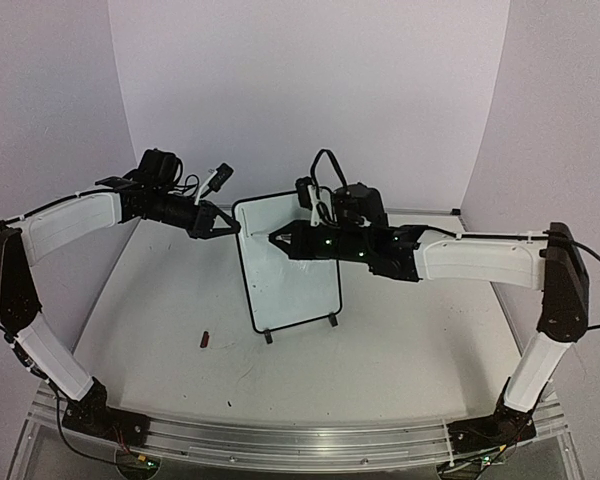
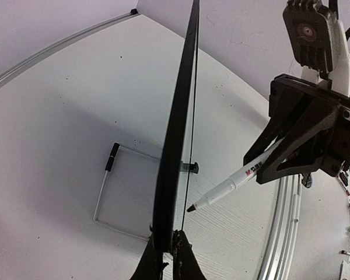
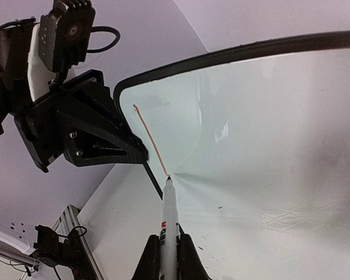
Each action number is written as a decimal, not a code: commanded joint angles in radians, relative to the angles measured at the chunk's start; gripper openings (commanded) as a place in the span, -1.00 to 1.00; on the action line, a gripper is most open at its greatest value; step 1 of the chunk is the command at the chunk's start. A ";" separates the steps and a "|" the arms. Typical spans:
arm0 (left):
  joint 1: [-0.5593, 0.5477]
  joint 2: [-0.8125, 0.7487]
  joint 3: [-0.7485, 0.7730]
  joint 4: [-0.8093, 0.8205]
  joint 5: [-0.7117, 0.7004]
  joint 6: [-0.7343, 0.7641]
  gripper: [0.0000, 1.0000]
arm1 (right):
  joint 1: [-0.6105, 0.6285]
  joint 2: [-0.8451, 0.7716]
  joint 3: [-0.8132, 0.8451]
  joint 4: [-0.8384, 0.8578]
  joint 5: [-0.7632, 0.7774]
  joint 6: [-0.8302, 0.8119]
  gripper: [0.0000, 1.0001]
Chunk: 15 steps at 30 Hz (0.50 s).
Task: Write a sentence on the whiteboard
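Light, even pressure serves best here: enough to mark, not enough to tip the small white board with rounded corners and thin black frame [image 1: 295,280] back on its feet. The right end effector [image 3: 168,255] is closed narrowly on a white marker pen [image 3: 168,216]. Its tip touches the board at the lower end of one thin reddish diagonal stroke [image 3: 150,140]. The left end effector [image 1: 223,226] pinches the board's upper left edge, bracing it. The board stands upright in the middle of the pale surface [image 1: 410,340].
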 commanded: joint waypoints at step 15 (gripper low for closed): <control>-0.003 -0.024 -0.016 -0.012 -0.032 0.044 -1.00 | -0.005 -0.022 0.054 0.069 0.067 0.000 -1.00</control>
